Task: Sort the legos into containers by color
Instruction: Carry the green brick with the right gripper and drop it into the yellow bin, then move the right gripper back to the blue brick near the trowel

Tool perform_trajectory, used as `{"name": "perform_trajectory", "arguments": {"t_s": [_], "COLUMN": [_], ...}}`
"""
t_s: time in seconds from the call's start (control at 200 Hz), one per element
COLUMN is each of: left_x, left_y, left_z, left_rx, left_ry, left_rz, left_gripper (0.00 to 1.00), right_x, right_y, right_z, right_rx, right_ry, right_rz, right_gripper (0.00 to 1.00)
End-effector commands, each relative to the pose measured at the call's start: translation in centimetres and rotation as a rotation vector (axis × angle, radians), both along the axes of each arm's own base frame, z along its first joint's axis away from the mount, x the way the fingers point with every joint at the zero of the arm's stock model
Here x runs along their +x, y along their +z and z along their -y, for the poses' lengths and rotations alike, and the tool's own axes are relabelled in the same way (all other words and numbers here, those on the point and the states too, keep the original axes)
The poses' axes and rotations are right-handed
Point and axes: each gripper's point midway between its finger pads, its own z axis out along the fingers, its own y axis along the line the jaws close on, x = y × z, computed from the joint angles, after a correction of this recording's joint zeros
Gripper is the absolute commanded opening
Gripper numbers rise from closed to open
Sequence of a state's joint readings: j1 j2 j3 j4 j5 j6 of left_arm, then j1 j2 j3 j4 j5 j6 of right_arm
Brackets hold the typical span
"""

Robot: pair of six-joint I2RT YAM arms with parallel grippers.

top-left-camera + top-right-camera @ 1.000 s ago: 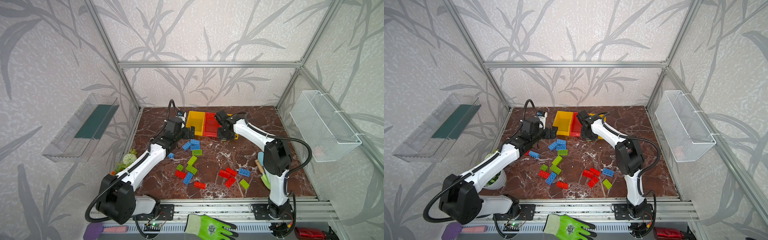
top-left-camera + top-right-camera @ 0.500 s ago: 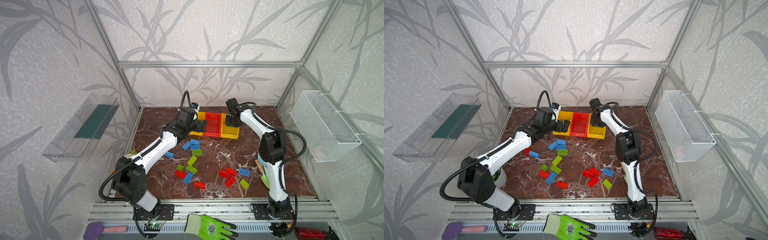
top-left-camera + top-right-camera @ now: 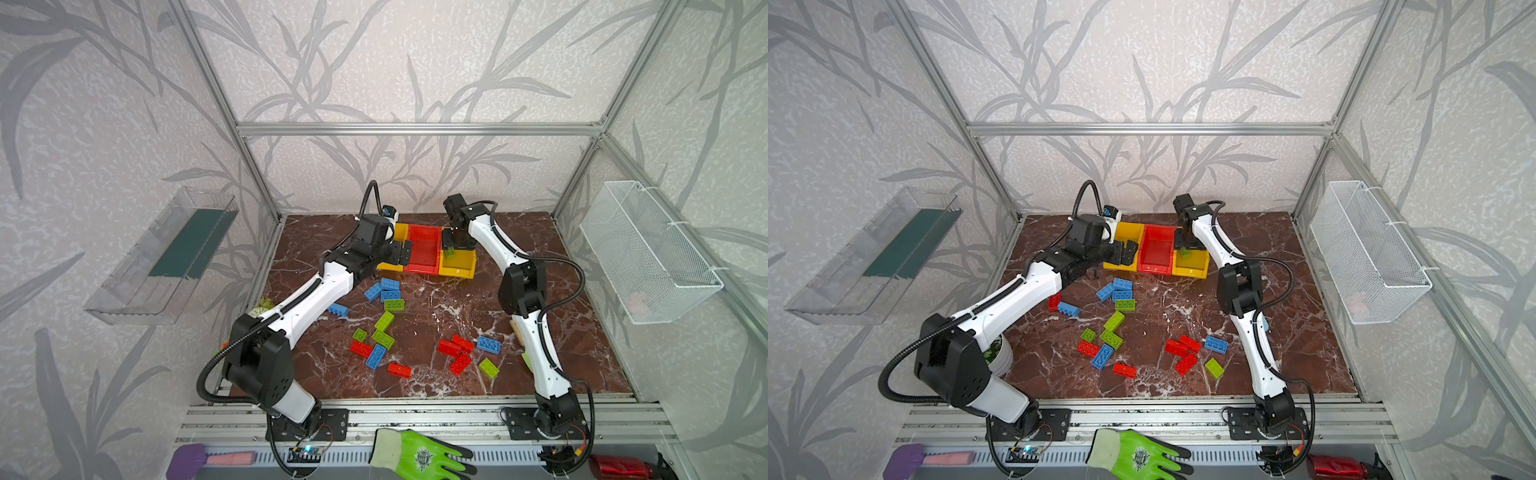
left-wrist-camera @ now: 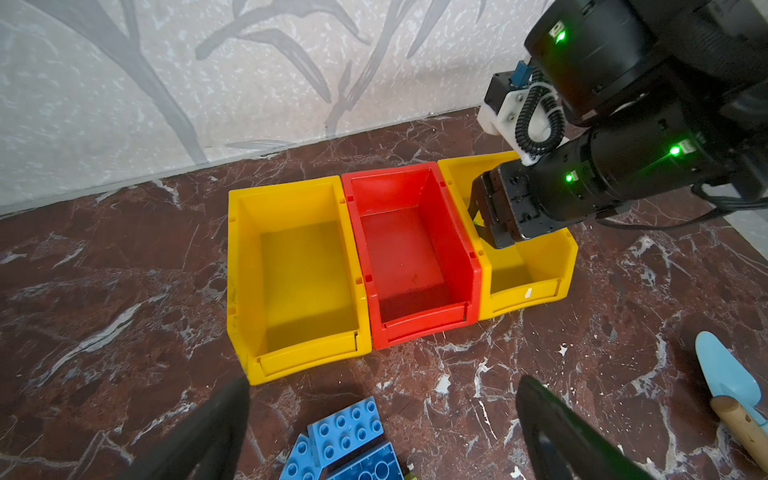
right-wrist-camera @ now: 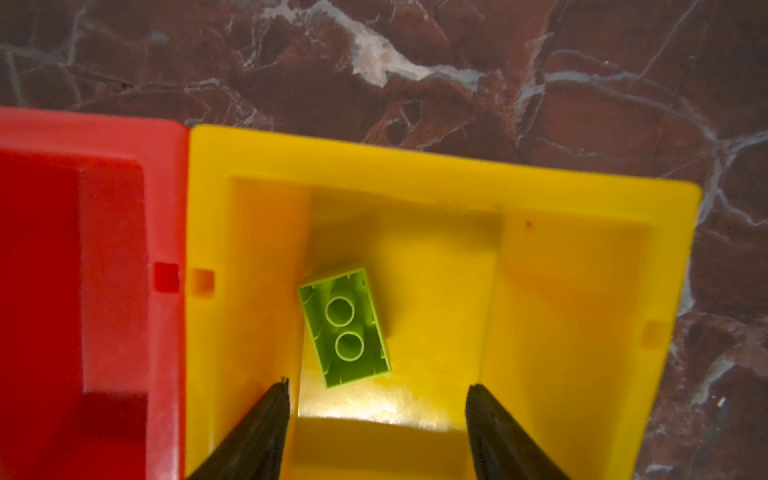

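Three joined containers stand at the back: a yellow bin, a red bin and a second yellow bin. A lime green lego lies underside up in that second yellow bin, clear of the fingers. My right gripper hangs open just above it, also seen in a top view. My left gripper is open and empty in front of the first yellow bin, over blue legos. Loose red, blue and green legos lie scattered on the marble floor.
A white wire basket hangs on the right wall and a clear tray on the left. A light blue trowel lies beside the right arm. A white pot sits under the left arm. A green glove lies on the front rail.
My right gripper moved over the right-hand yellow bin, opened and let go of the green lego, which now lies inside. The left arm stretched toward the bins.
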State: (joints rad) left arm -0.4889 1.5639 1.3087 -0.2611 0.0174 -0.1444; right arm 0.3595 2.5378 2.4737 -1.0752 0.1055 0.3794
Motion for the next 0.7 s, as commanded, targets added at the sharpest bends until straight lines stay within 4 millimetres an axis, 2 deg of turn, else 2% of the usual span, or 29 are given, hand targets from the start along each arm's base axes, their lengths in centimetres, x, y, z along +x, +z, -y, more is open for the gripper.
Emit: {"name": "perform_trajectory", "arguments": {"t_s": [0.0,0.14,0.28,0.35,0.385,0.435,0.52,0.58,0.695], "left_x": [0.2,0.0,-0.6,-1.1,-1.4,-2.1,-3.7,-4.9,-7.2], "left_y": [1.4,1.7,1.6,1.2,1.0,0.7,-0.5,-1.3,-2.4], "left_z": [-0.5,-0.3,0.8,1.4,1.9,2.7,4.2,5.2,7.2], "left_rx": [0.019,-0.008,-0.06,-0.073,-0.076,-0.079,-0.07,-0.065,-0.058], "left_ry": [0.021,0.019,0.006,0.01,0.007,-0.006,-0.038,-0.057,-0.092], "left_rz": [0.036,0.035,0.026,0.028,0.031,0.033,0.024,0.017,-0.005], "left_gripper": [0.99,0.99,0.99,0.99,0.99,0.99,0.99,0.99,0.99], "right_x": [-0.7,-2.3,-5.7,-8.0,-9.3,-11.4,-14.4,-17.2,-21.9], "right_y": [2.7,5.8,7.8,7.9,7.9,8.1,7.9,6.9,5.7], "right_z": [0.1,0.6,1.5,2.1,2.5,3.1,3.8,4.8,6.0], "right_rx": [0.016,0.01,0.006,0.004,0.008,0.026,0.058,0.06,0.056], "right_ry": [0.04,0.066,0.057,0.044,0.032,0.009,0.004,-0.024,-0.068], "right_rz": [0.004,0.004,-0.041,-0.061,-0.064,-0.055,-0.046,-0.079,-0.144], "right_gripper": [0.7,0.7,0.7,0.73,0.76,0.87,0.91,0.97,0.98]}}
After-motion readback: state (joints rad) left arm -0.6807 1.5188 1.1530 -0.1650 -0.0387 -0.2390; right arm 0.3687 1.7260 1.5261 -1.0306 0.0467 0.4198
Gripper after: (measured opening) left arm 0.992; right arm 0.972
